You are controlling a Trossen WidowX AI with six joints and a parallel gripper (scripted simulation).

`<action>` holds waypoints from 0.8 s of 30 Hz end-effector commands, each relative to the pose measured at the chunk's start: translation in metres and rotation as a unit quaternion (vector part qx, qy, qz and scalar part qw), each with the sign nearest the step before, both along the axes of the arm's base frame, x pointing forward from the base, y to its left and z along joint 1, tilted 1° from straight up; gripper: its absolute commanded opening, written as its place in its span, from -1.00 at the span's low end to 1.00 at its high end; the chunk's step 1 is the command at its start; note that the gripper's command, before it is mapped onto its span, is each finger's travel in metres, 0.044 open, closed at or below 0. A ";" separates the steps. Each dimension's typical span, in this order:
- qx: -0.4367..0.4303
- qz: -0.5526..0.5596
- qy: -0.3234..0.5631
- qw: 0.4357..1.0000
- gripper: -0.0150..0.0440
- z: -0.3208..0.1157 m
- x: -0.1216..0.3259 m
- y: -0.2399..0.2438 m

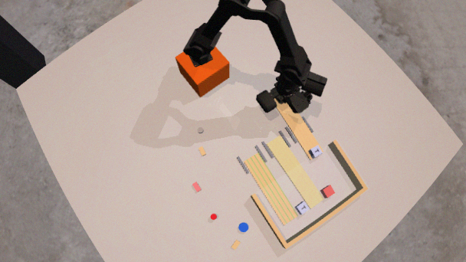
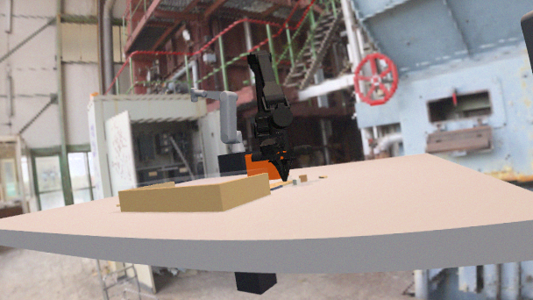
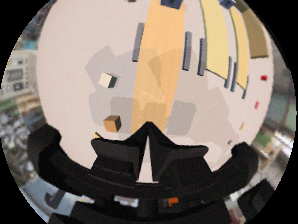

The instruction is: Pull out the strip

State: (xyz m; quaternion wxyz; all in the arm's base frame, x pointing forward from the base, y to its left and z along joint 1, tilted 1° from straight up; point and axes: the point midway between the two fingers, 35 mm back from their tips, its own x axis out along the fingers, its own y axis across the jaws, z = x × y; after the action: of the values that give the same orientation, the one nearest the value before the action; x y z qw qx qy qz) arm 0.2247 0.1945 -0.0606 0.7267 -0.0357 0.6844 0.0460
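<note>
With the jaws clenched right down on the near end of the orange strip, the gripper appears to pinch that thin strip. It runs straight ahead of the jaws, flat and pale orange. At its far end sits a white cube with a dark mark on top; the letter is too small to read. Grey ridged bars flank the strip on both sides. Beyond and to one side lie a plain yellow strip and an ochre-lined yellow strip, a second labelled cube, and a red cube. A tan wall borders the far side. Fingertips themselves are hidden from above by the wrist.
</note>
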 end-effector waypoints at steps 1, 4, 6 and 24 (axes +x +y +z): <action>-0.008 0.000 0.013 1.000 -0.49 -0.006 -0.014 -0.005; -0.008 0.000 0.013 1.000 -0.49 -0.006 -0.018 -0.005; -0.008 0.000 0.013 1.000 -0.49 -0.006 -0.021 -0.005; -0.008 0.000 0.014 1.000 -0.49 -0.007 -0.048 -0.008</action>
State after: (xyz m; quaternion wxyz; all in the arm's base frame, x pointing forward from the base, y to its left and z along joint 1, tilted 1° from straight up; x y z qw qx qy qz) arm 0.1902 0.1925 -0.0622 0.7263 -0.0346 0.6849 0.0469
